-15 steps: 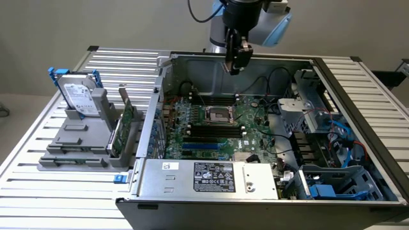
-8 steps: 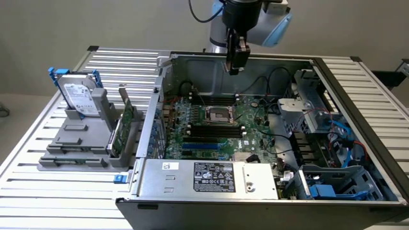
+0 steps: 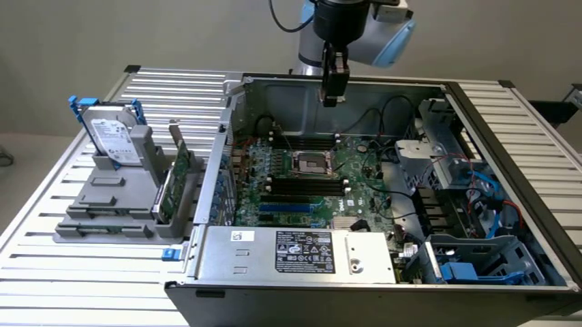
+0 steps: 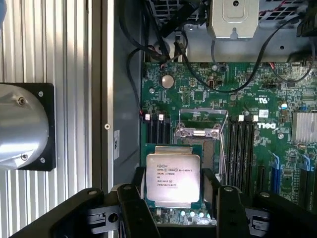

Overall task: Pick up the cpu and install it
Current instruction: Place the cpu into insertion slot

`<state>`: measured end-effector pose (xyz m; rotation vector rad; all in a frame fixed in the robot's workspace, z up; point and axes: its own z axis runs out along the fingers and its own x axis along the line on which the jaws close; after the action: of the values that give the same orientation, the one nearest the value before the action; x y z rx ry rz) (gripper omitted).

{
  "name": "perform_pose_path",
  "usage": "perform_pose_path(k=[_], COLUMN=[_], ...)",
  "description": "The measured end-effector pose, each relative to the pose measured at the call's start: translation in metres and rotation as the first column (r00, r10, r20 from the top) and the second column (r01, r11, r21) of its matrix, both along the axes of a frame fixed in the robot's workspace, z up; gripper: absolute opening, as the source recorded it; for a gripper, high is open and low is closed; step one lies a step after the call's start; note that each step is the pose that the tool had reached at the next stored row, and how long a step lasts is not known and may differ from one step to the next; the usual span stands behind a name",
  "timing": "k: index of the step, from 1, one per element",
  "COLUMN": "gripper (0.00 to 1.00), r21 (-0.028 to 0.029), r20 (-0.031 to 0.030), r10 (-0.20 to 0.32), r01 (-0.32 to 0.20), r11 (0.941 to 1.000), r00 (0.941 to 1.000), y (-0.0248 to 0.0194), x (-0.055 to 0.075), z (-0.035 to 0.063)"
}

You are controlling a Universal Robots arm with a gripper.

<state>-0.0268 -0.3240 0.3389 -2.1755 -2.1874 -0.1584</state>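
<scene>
1. Black end effector [image 3: 329,101], jaws spread wide, clamps the cpu [image 4: 173,178] by two opposite edges, hanging above the open computer case [image 3: 282,102].
2. Green motherboard [image 3: 364,191] with socket frame [image 3: 312,163] lies beneath.
3. Case rests on ribbed metal worktop [image 3: 91,272]; hard drive [image 3: 114,139] stands at the exterior view's left; pale wall [image 3: 136,34] behind.

Open air is lying between the gripper [image 3: 330,102] holding the cpu [image 4: 173,179] and the socket frame [image 3: 307,163]. Black cables [image 4: 173,15] and a silver metal bracket [image 3: 418,154] are crowding the socket's side toward the exterior view's right.
</scene>
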Motion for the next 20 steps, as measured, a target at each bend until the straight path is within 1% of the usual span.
perform_pose_path(k=[2,4,12,20], gripper=[0.55,0.55,0.55,0.55], r21=[0.0003,0.0006,0.0004,0.0003], r20=[0.0001,0.0001,0.0001,0.0002], r10=[-0.001,-0.003,-0.008,-0.01], r01=[0.001,0.003,0.008,0.01], r11=[1.0,1.0,1.0,0.9999], r00=[1.0,1.0,1.0,0.9999], y=[-0.0012,-0.0033,-0.017,-0.0274], x=[-0.004,-0.006,-0.009,-0.013], z=[-0.0005,-0.0025,-0.0169,-0.0315])
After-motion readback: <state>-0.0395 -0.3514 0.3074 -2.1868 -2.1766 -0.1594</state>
